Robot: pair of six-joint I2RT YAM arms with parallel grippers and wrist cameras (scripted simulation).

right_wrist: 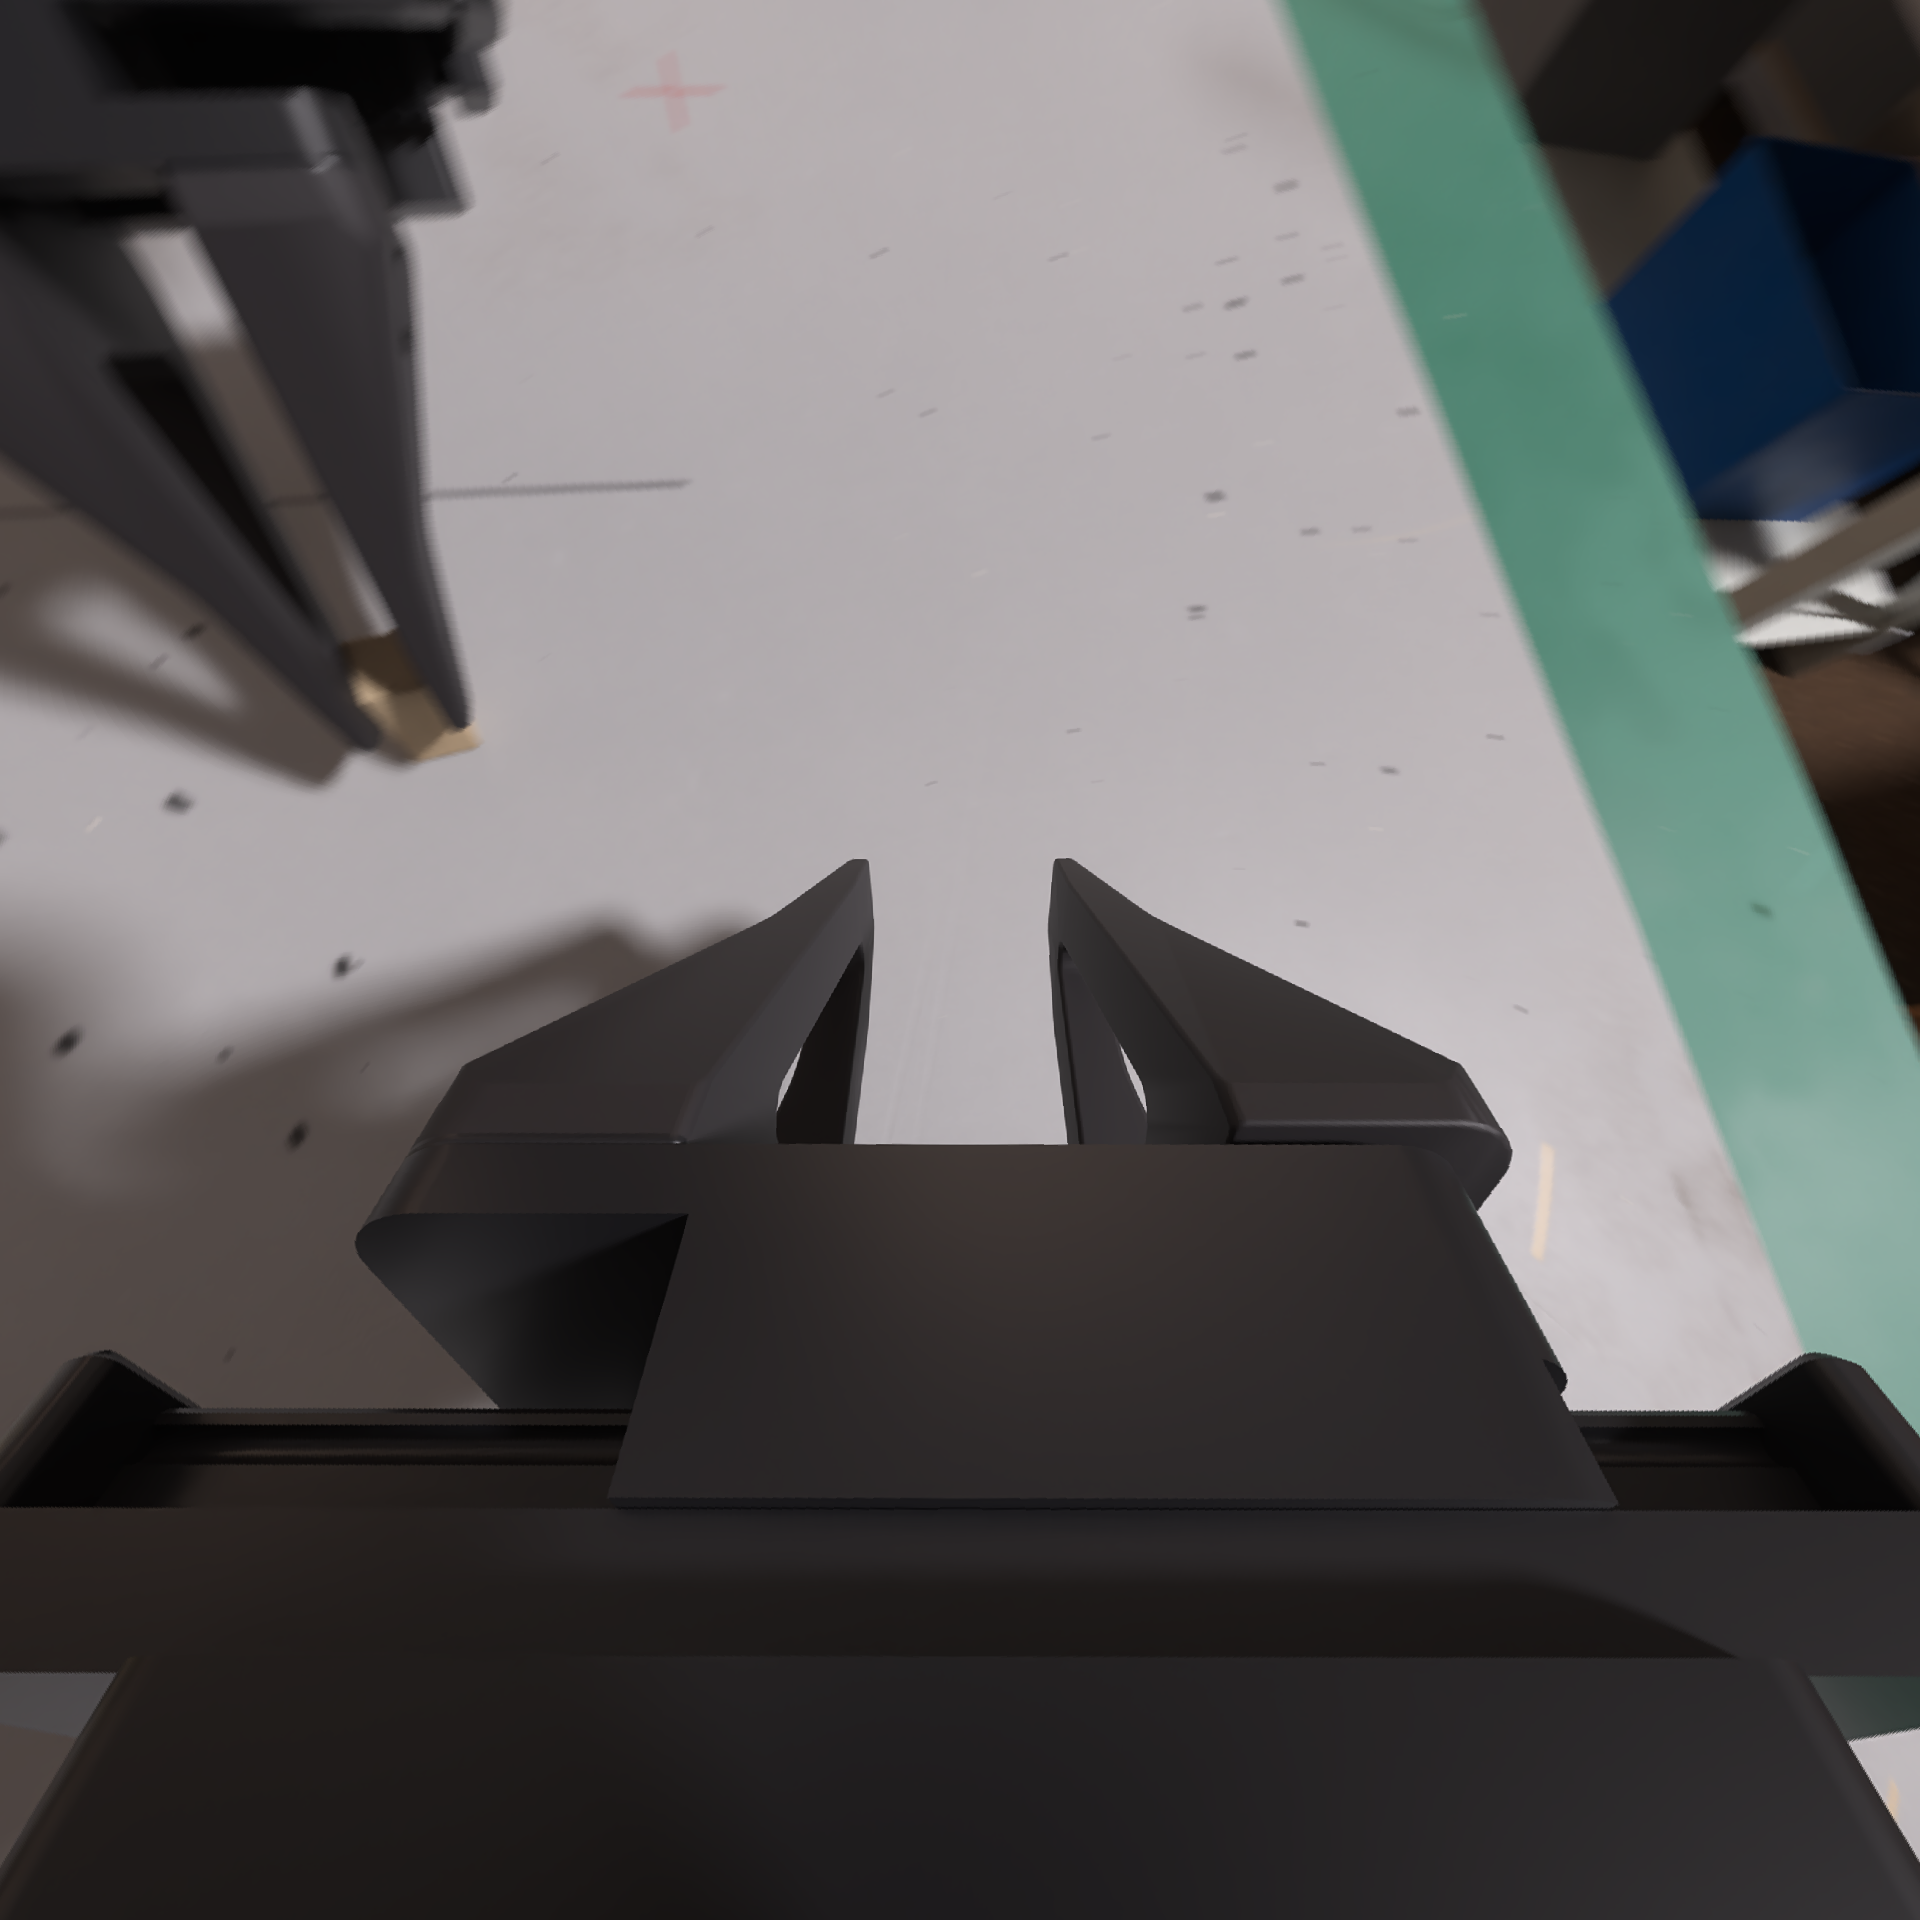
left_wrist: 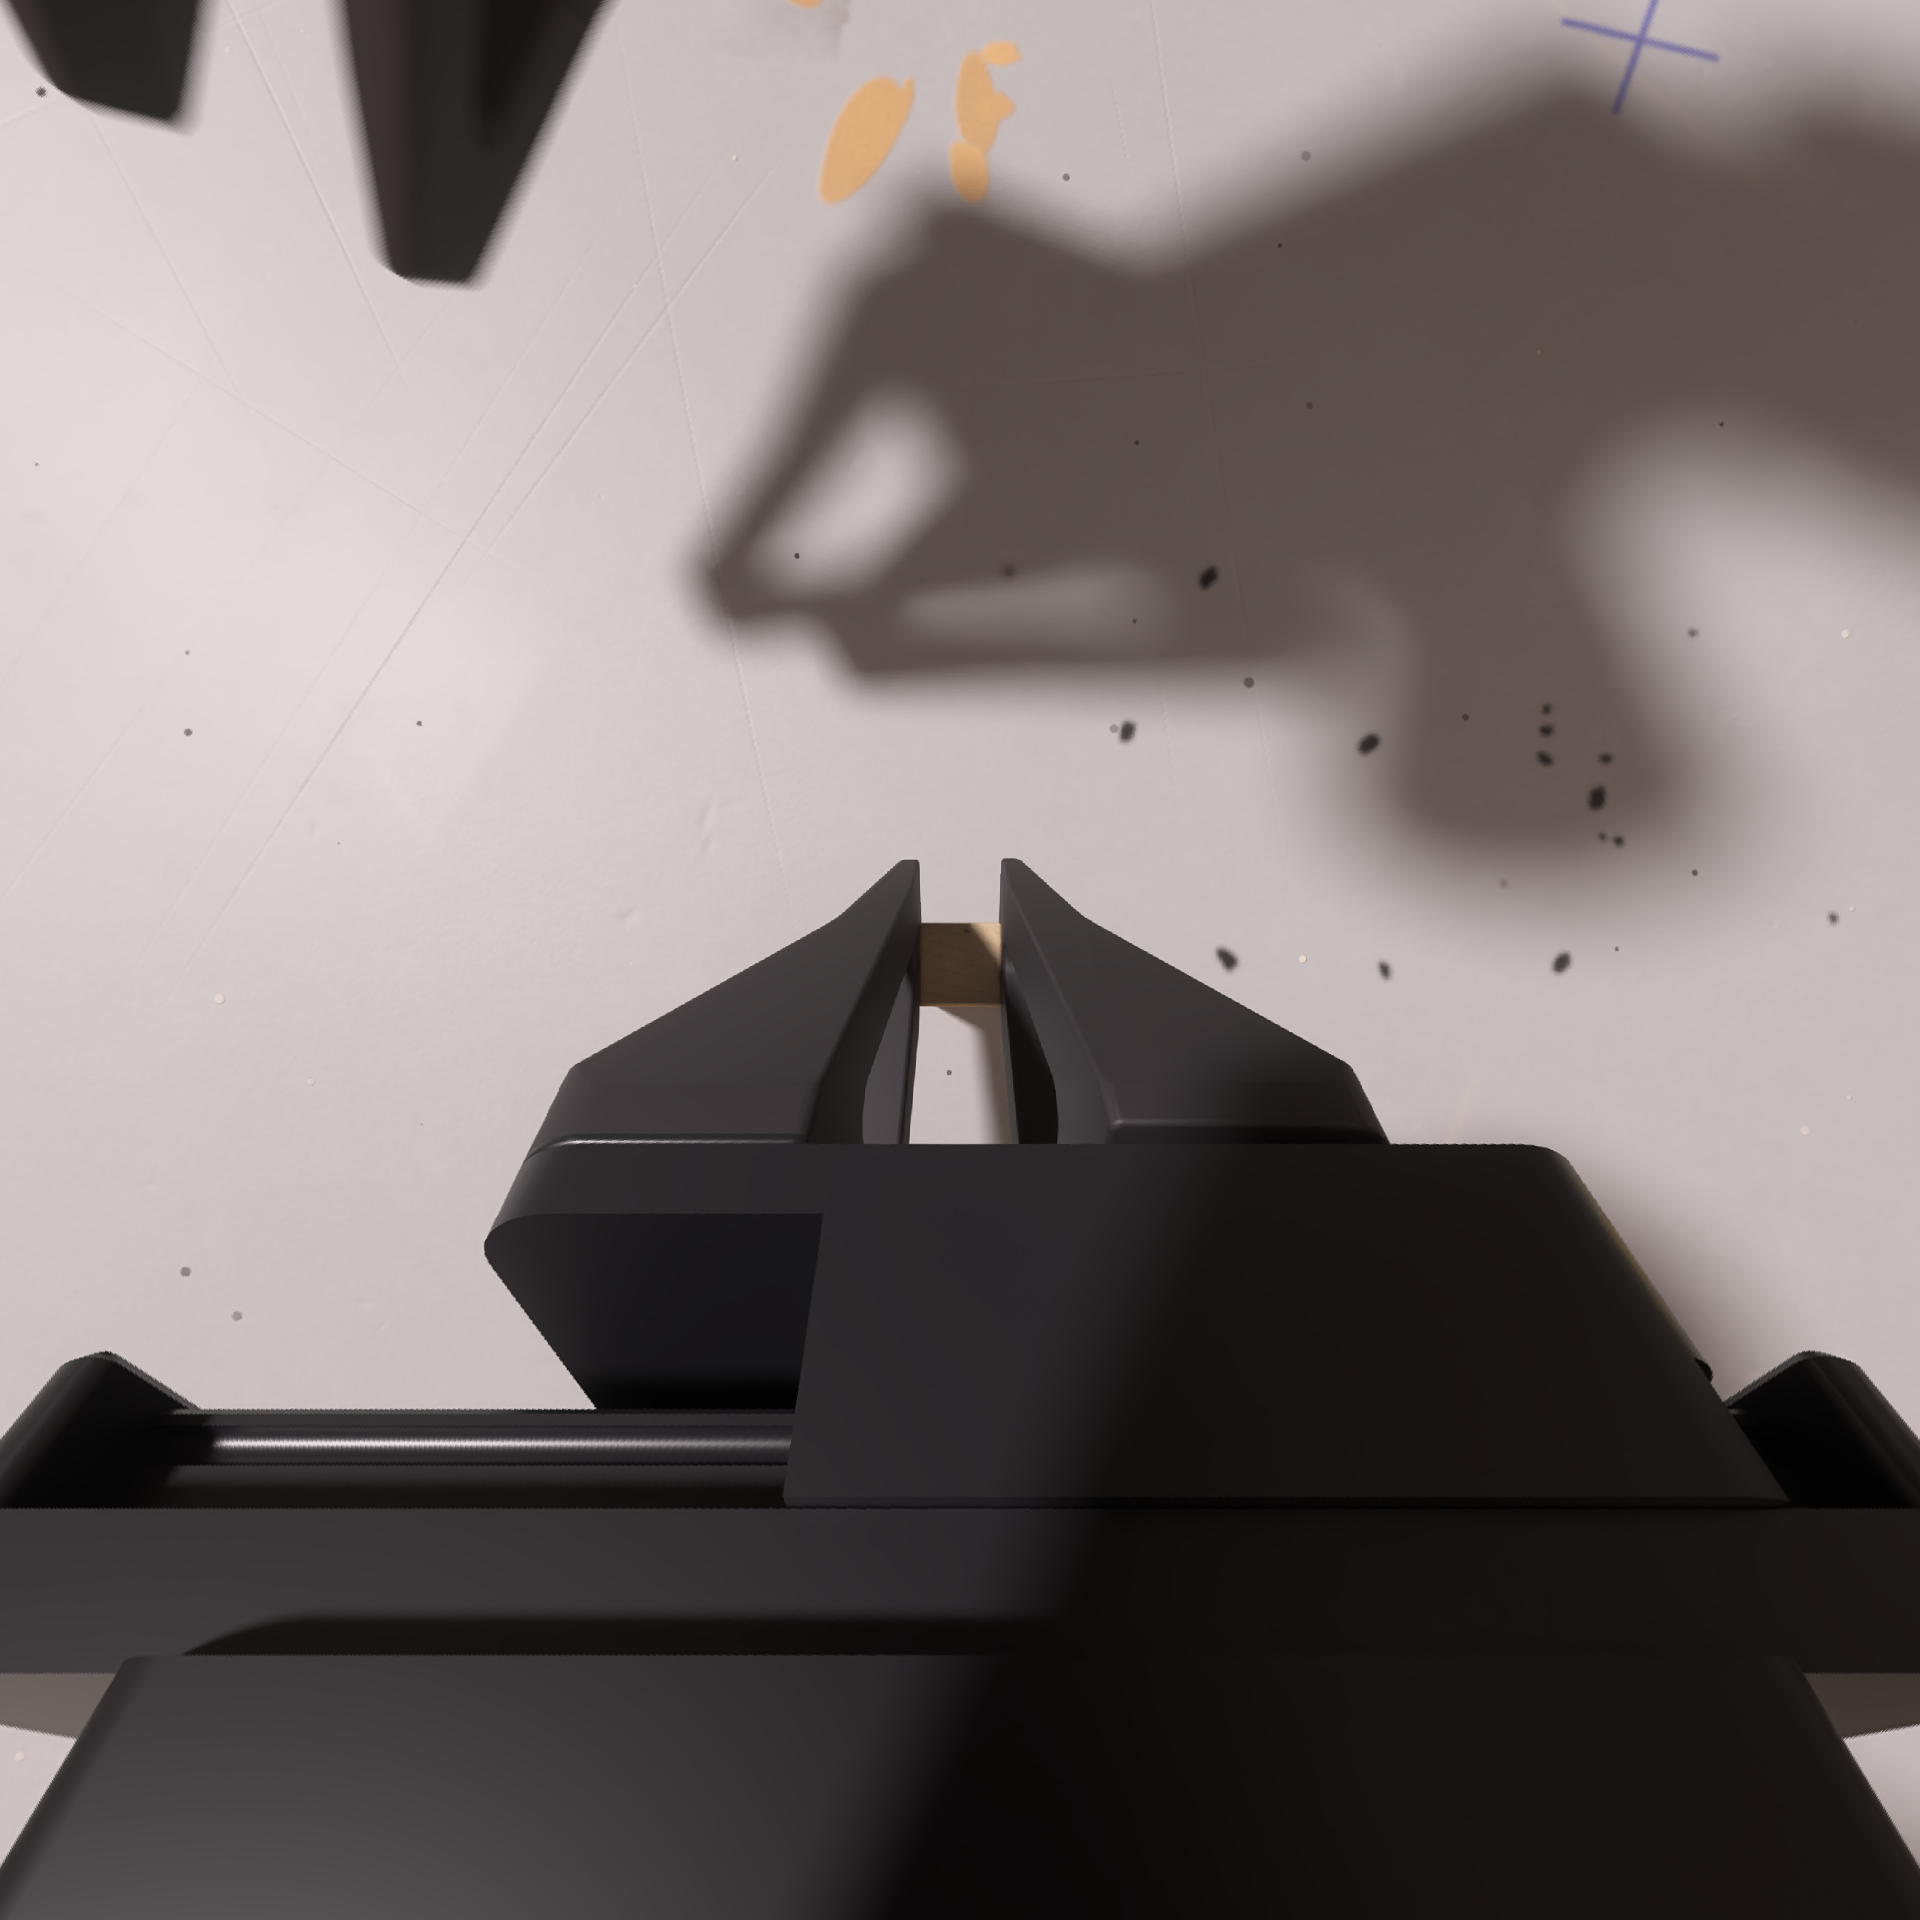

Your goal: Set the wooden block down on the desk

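My left gripper is shut on a small wooden block, which sits between its black fingers a little behind the tips, on the pale desk. The same gripper and the block show at the upper left of the right wrist view, the block sticking out below the fingertips and resting on the desk. My right gripper is open and empty, with bare desk between its fingers. Its fingers show at the top left of the left wrist view.
Orange paint marks and a blue cross lie on the desk far ahead of the left gripper. A faint red cross marks the desk. A green strip runs along the desk's right edge, with a blue box beyond it.
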